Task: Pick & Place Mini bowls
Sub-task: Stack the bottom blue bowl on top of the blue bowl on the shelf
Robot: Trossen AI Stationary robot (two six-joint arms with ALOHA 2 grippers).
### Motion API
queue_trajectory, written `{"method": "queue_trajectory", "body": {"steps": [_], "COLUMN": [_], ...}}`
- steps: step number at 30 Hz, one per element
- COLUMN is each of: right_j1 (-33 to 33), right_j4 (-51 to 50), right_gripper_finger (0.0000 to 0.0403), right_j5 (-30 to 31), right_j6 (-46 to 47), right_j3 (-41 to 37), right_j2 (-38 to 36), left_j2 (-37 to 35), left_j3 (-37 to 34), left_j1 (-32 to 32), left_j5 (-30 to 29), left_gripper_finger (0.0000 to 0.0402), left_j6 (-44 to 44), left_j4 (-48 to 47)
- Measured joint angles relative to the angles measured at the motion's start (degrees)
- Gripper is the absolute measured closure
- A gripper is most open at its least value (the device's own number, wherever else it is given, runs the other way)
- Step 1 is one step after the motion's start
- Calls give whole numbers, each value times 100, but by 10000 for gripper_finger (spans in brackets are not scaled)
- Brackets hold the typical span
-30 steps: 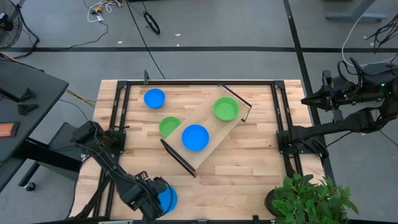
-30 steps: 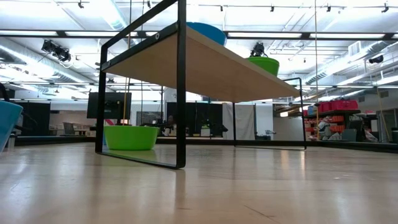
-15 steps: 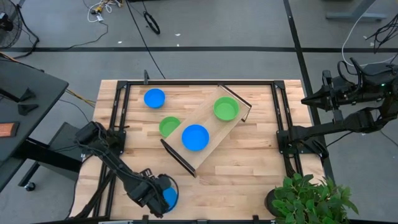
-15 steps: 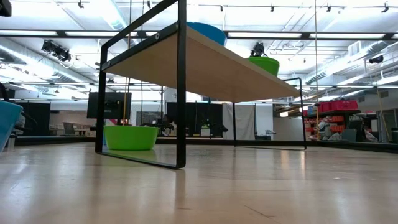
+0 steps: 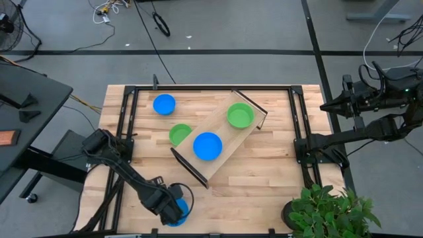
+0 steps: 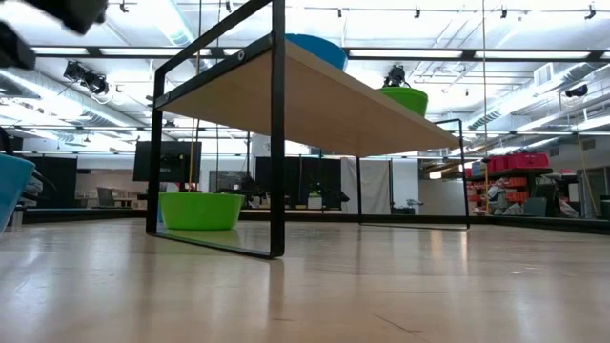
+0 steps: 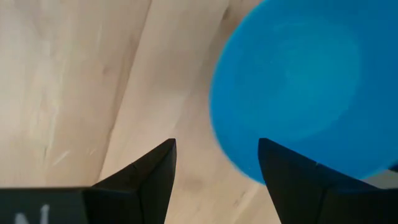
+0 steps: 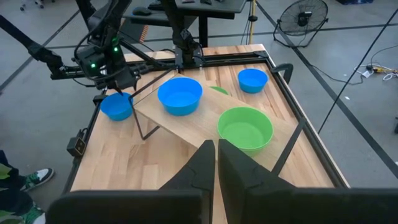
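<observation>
My left gripper (image 5: 173,210) (image 7: 214,146) hangs open over a blue mini bowl (image 5: 180,211) (image 7: 298,81) that sits on its base by the table's near edge. One finger is over the bowl's rim and the other over bare wood. In the low view the bowl (image 6: 10,186) sits well below the gripper (image 6: 52,11). A blue bowl (image 5: 207,146) and a green bowl (image 5: 240,116) rest on the raised wooden tray (image 5: 225,135). Another green bowl (image 5: 177,134) lies on the table, partly under the tray. A third blue bowl (image 5: 164,104) stands near the far edge. My right gripper (image 8: 216,149) is shut and parked off the table's right side.
A black metal frame (image 5: 125,112) runs around the table's edges. The tray stands on black legs (image 6: 276,143), slanting across the table's middle. A potted plant (image 5: 327,211) fills the near right corner. Bare wood lies between the tray and the near edge.
My left gripper has come down a little at the blue bowl, where it already was. It has also come into the top left of the low view. The bowls and the tray have kept still.
</observation>
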Motion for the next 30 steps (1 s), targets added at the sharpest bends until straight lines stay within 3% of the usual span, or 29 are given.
{"method": "queue_trajectory", "body": {"steps": [10, 30], "right_j1": [0, 2], "right_j4": [0, 0], "right_gripper_finger": [380, 380], "right_j5": [0, 0], "right_j6": [0, 0], "right_j3": [0, 0], "right_j2": [0, 0], "left_j2": [0, -2], "left_j3": [-324, -480], "left_j1": [24, -4], "left_j5": [290, 273], "left_gripper_finger": [170, 170], "left_j6": [-100, -1565], "left_j4": [431, 804]}}
